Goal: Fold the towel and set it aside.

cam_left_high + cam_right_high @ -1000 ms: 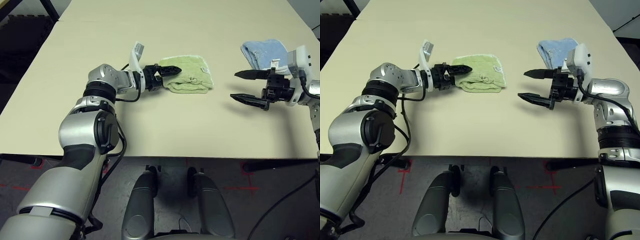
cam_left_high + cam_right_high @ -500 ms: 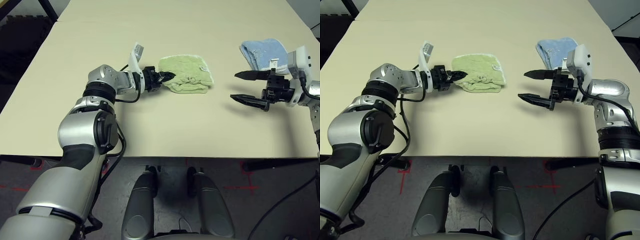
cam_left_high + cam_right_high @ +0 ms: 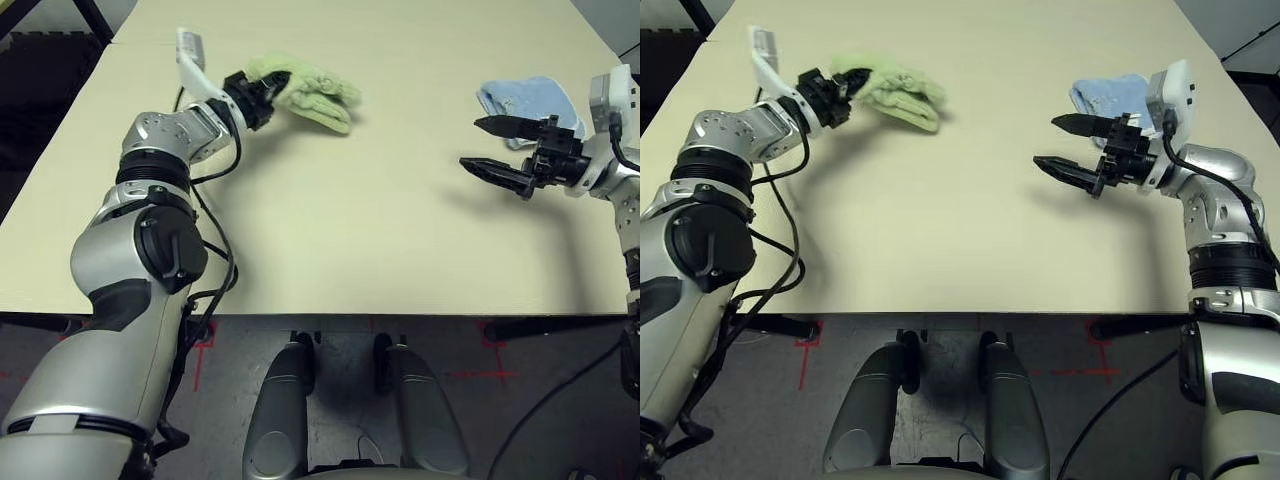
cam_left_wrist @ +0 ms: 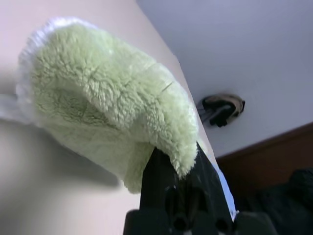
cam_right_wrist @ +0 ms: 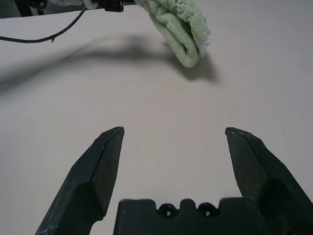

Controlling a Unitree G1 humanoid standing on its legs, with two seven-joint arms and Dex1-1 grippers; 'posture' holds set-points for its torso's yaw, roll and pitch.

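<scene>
Your left gripper [image 3: 262, 92] is clamped on the near end of the folded light green terry towel [image 3: 308, 90], which hangs off its tips toward 3 o'clock, lifted above the beige table [image 3: 330, 220] with its shadow underneath. Bare tabletop lies from there toward 4 o'clock. Your right gripper [image 3: 492, 146] hovers at 3 o'clock, fingers spread wide, holding nothing; the small light blue folded towel [image 3: 525, 98] lies just behind it, near the right table edge.

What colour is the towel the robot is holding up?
Light green towel, clearest in the left wrist view.
</scene>
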